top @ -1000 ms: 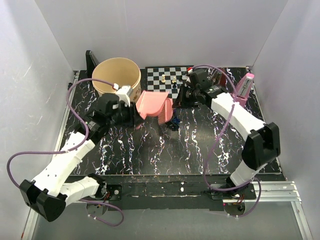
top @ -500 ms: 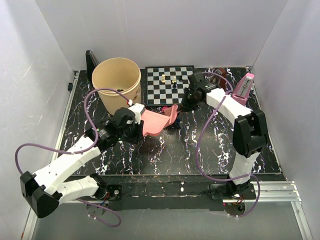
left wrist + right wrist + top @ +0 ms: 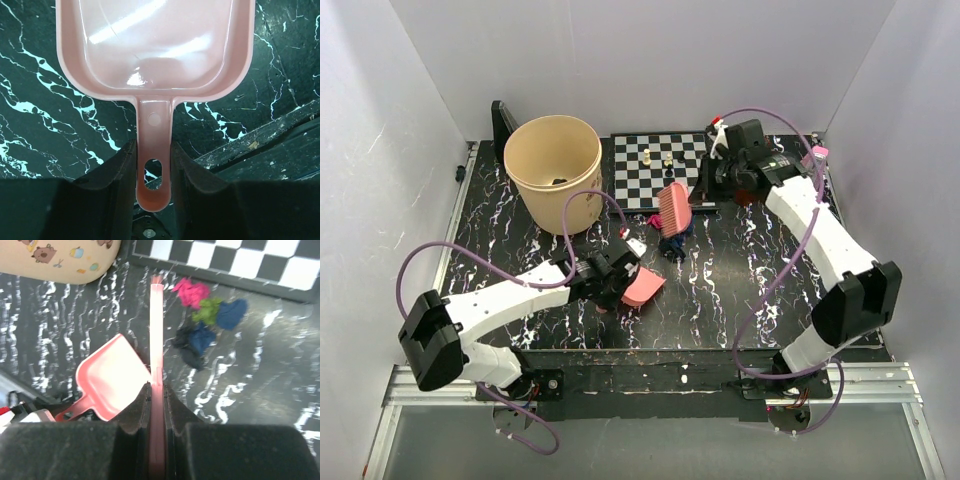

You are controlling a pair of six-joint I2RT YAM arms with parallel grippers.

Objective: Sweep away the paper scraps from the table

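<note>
The paper scraps point(image 3: 671, 241) lie in a small pile on the black veined table point(image 3: 770, 280), just in front of the chessboard; magenta point(image 3: 191, 292), green point(image 3: 207, 310), dark blue point(image 3: 231, 313) and black point(image 3: 187, 352) wads show in the right wrist view. My right gripper point(image 3: 718, 178) point(image 3: 157, 405) is shut on a pink brush point(image 3: 673, 207) point(image 3: 157, 330), whose head is in the air above the pile. My left gripper point(image 3: 613, 281) point(image 3: 154, 170) is shut on the handle of a pink dustpan point(image 3: 643, 288) point(image 3: 152, 45). The pan is empty and rests on the table, front-left of the pile.
A beige bucket point(image 3: 553, 170) stands at the back left. The chessboard point(image 3: 655, 165) with a few chess pieces lies at the back middle. A pink-topped object point(image 3: 810, 168) stands at the back right. The table's front edge point(image 3: 260, 135) is close behind the dustpan handle.
My left arm brought the dustpan down from beside the bucket to the table nearer the front. My right gripper shifted back and right, and the brush now is held up above the pile.
</note>
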